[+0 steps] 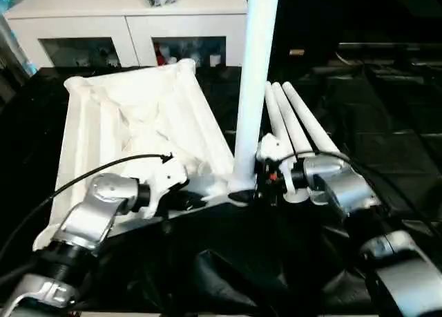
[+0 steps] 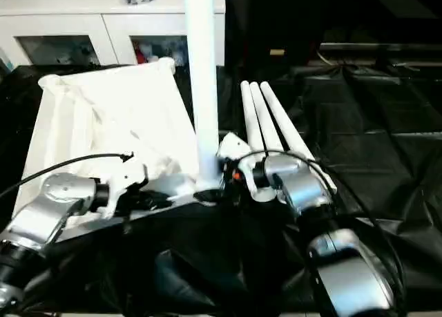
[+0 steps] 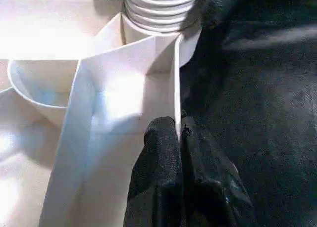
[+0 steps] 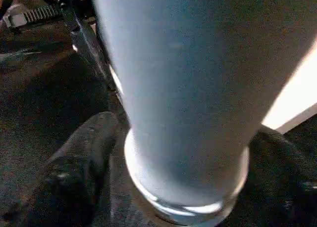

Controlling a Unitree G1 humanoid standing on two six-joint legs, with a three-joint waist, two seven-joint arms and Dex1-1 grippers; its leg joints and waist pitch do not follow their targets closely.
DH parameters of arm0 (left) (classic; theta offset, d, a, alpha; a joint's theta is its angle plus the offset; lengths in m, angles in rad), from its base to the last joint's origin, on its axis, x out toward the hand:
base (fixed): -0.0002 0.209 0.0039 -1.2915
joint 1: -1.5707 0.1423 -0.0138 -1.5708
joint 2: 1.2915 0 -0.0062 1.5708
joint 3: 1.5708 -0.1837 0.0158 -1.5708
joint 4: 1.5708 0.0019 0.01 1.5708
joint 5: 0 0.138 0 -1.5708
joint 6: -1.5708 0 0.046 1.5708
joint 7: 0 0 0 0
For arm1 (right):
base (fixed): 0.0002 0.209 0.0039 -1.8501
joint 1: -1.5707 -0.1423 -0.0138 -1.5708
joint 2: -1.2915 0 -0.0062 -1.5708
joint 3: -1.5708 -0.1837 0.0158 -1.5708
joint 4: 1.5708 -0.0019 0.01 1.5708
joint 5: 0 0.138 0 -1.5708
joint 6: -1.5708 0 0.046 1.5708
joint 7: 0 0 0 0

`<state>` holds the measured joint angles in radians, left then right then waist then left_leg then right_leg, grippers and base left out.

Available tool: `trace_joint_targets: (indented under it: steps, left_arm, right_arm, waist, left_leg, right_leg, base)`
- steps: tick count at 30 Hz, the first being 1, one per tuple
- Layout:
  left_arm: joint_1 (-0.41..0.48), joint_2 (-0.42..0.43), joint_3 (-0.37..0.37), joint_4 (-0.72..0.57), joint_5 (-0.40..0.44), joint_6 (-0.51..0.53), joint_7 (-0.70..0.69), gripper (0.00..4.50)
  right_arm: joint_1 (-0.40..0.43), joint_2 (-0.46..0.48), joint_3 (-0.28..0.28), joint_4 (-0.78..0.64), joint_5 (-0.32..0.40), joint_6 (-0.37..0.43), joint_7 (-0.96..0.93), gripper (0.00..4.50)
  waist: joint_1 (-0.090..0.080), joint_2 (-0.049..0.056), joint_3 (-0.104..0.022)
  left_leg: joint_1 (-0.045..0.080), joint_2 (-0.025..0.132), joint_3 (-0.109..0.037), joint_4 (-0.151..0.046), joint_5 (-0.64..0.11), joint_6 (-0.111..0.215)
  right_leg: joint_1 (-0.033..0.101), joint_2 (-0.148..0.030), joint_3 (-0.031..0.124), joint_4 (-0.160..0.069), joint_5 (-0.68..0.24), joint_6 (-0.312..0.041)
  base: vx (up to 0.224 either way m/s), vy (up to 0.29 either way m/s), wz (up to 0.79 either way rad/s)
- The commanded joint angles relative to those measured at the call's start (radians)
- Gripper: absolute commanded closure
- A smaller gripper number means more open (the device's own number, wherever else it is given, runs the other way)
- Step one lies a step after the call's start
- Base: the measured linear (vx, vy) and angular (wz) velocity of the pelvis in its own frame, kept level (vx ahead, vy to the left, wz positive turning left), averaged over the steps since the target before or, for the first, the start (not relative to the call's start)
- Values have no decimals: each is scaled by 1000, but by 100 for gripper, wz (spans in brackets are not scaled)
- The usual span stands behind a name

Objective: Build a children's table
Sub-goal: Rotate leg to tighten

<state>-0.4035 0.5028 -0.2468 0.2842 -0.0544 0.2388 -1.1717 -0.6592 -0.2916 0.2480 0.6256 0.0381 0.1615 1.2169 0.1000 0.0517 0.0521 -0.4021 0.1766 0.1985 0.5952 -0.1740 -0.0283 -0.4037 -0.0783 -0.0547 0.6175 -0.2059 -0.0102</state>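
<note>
The white table top (image 1: 138,117) lies upside down on the black drape, ribbed underside up. One white leg (image 1: 255,75) stands upright in its near right corner socket, and its threaded end (image 3: 158,9) enters that socket. My left gripper (image 3: 179,130) is shut on the top's thin rim wall just beside that corner. My right gripper (image 1: 252,186) is shut on the base of the upright leg (image 4: 198,88), a black finger (image 4: 84,153) on either side. Three more legs (image 1: 293,123) lie side by side just right of the top.
A white glass-door cabinet (image 1: 131,20) stands behind the work table, with a small grey object on top. Wrinkled black drape (image 1: 387,110) covers the table to the right. A black cable (image 1: 103,168) loops over my left forearm.
</note>
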Motion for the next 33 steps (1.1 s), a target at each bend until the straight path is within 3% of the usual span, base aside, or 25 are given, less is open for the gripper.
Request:
trace_joint_targets:
  steps: [1, 4, 7, 13, 16, 18, 19, 21, 25, 26, 28, 30, 33]
  left_arm:
    - [-9, 2, -8, -9, -24, -25, -21, 450]
    - [-7, 2, -5, -2, -25, -30, -23, 450]
    - [-6, -5, -3, 1, -25, -28, -18, 450]
    - [-8, -49, 21, 1, -42, 32, 48, 450]
    - [-35, -120, 34, 27, -3, 84, 194, 450]
    - [-50, -158, 41, 36, 13, 114, 266, 450]
    - [-50, -158, 41, 36, 13, 114, 266, 450]
    - [-78, -243, 46, 39, 41, 158, 397, 450]
    - [-71, -293, 25, 1, 53, 179, 437, 450]
    - [-66, -301, 19, -12, 51, 182, 437, 450]
    - [-57, -312, 10, -27, 52, 180, 436, 450]
    - [-49, -305, -4, -32, 58, 159, 427, 450]
    - [-37, -278, -13, -37, 65, 128, 400, 450]
  right_arm:
    - [11, 2, 22, -49, 12, 21, 18, 114]
    - [28, 8, 28, -65, 11, 30, 22, 121]
    - [42, 15, 30, -67, 13, 35, 15, 158]
    - [62, 74, 10, -19, 13, 40, -79, 175]
    - [12, 196, -80, 170, 0, 26, -396, 175]
    - [-10, 245, -116, 239, 10, 40, -512, 176]
    - [-10, 245, -116, 239, 10, 40, -512, 176]
    - [-50, 334, -156, 334, 20, 66, -693, 176]
    - [-74, 388, -171, 373, 26, 56, -733, 176]
    - [-78, 397, -172, 377, 26, 50, -729, 120]
    - [-94, 413, -185, 402, 29, 39, -717, 106]
    - [-109, 416, -185, 420, 21, 15, -707, 85]
    - [-123, 398, -161, 424, -12, -24, -680, 61]
  waist:
    - [-4, 8, -71]
    - [-2, 6, -74]
    - [0, 5, -75]
    - [-1, 5, -71]
    - [-18, 2, -64]
    - [-36, 1, -53]
    - [-39, 1, -51]
    - [-48, 2, -49]
    - [-48, -1, -50]
    - [-48, -1, -51]
    - [-49, 2, -51]
    - [-51, -3, -53]
    - [-50, -1, -56]
  left_leg:
    - [37, 60, -27, -70, -205, 22]
    - [34, 59, -27, -66, -170, 39]
    - [33, 59, -27, -63, -149, 52]
    - [33, 60, -27, -66, -176, 38]
    - [36, 58, -30, -74, -252, -8]
    - [39, 54, -40, -84, -350, -52]
    - [43, 53, -41, -84, -372, -57]
    - [49, 53, -44, -84, -402, -66]
    - [52, 51, -45, -84, -430, -61]
    - [53, 53, -46, -85, -436, -58]
    - [48, 53, -48, -88, -437, -58]
    - [44, 53, -47, -91, -429, -54]
    - [45, 54, -42, -90, -409, -45]
  right_leg:
    - [43, -66, 42, -58, -46, -257]
    - [44, -67, 41, -53, 1, -263]
    - [45, -67, 40, -50, 26, -269]
    - [44, -69, 41, -55, -32, -267]
    - [40, -75, 45, -66, -154, -259]
    - [42, -79, 45, -80, -350, -212]
    - [38, -79, 46, -86, -387, -200]
    - [30, -78, 49, -94, -431, -183]
    - [26, -77, 48, -104, -460, -158]
    - [25, -77, 48, -103, -460, -155]
    - [27, -76, 46, -100, -435, -157]
    - [29, -75, 46, -96, -394, -165]
    - [28, -74, 48, -94, -341, -181]
  base:
    - [0, 0, 0]
    - [0, 0, 0]
    - [0, 0, 0]
    - [0, 0, 0]
    - [0, 0, 0]
    - [0, 0, 0]
    - [0, 0, 0]
    - [0, 0, 0]
    - [0, 0, 0]
    - [0, 0, 0]
    - [0, 0, 0]
    - [0, 0, 0]
    - [0, 0, 0]
